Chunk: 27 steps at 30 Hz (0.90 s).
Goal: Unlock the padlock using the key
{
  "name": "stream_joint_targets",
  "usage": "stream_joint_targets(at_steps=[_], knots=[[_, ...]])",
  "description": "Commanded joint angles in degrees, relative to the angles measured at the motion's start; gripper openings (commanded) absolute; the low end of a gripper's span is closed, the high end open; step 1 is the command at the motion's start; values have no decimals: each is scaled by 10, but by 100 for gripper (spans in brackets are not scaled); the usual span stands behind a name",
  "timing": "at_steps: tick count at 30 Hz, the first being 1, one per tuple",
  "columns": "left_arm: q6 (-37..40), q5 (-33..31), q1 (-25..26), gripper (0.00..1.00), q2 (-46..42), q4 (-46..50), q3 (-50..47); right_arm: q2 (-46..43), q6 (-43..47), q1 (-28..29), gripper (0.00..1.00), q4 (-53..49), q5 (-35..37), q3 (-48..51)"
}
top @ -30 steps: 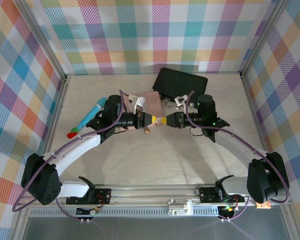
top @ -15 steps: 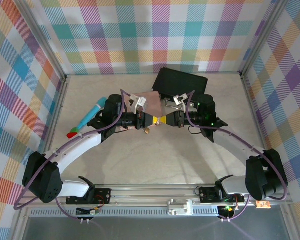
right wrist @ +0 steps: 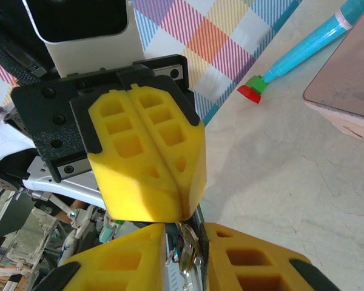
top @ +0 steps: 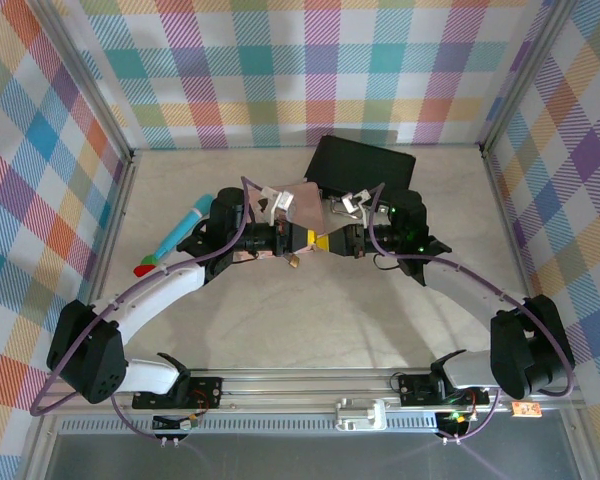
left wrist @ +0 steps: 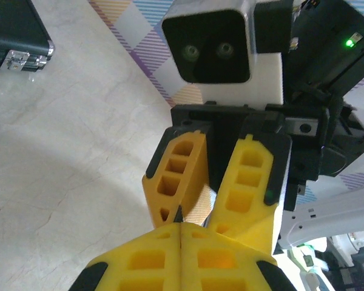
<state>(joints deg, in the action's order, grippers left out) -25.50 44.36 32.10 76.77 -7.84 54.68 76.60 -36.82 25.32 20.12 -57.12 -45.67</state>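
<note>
While meeting tip to tip mid-table, at 6 o'clock of black case [top: 363,165]: left gripper [left wrist: 180,230] squeezed fully together, thin dark sliver [left wrist: 179,212] pinched at tips, possibly key. Right gripper [right wrist: 183,239] at narrow gap around small metal piece [right wrist: 185,250]; clamped or not, cannot tell. Padlock [top: 294,262] at lower left of tips. Judged mid-task: insertion, turn, shackle release not yet done.

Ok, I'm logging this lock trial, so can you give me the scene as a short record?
left gripper: shut, thin dark sliver at its tip
right gripper: silvery metal bits in its gap, grip unclear
brass piece: by the left gripper's tip, likely the padlock
black case: closed, far side of the table
blue pen: lying at left
</note>
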Motion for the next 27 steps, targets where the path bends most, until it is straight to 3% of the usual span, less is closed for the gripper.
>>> stream_joint_targets(at_steps=[1,8,13,17,27], knots=[[-12,19,-5,0,1,-33,-3,6,7,4,20,11,-13,1],[-13,32,-5,0,-4,-35,-7,8,9,4,15,12,-8,-2],[7,42,-5,0,-11,-5,-3,2,22,5,25,-5,2,-5],[28,42,-5,0,-19,26,3,-6,32,5,24,-24,11,-9],[31,66,-5,0,-14,38,10,-6,21,4,0,-11,5,-8]])
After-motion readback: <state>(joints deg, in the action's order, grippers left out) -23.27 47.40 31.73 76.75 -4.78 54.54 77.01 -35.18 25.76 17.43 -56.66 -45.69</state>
